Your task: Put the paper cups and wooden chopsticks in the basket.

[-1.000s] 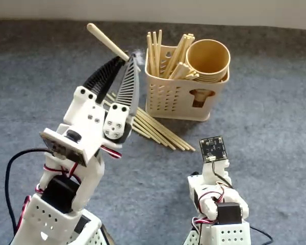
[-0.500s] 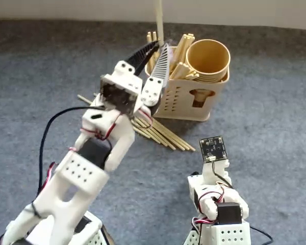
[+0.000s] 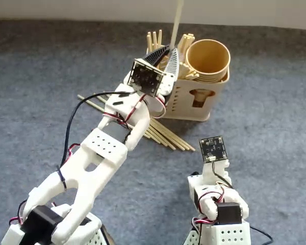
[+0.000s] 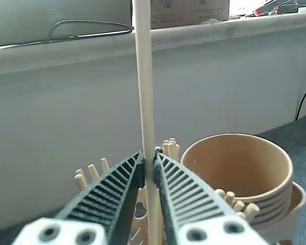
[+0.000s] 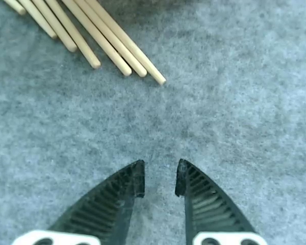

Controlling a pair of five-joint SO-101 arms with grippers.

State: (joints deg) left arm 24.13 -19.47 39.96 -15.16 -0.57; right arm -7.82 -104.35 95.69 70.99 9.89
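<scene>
My left gripper is shut on one wooden chopstick, held upright over the left part of the cream basket. In the left wrist view the chopstick rises straight between the black fingers of that gripper. A stack of paper cups stands in the basket's right part, with several chopsticks upright beside it. More chopsticks lie loose on the carpet in front of the basket. My right gripper hangs open just above bare carpet, short of the chopstick ends.
The grey carpet covers the whole table, with free room right of the basket and at the far left. The right arm sits folded near the front edge. A pale wall runs behind the basket.
The left arm has swung from left of the basket to over it. The chopstick in its gripper went from tilted to upright. The right arm has kept still.
</scene>
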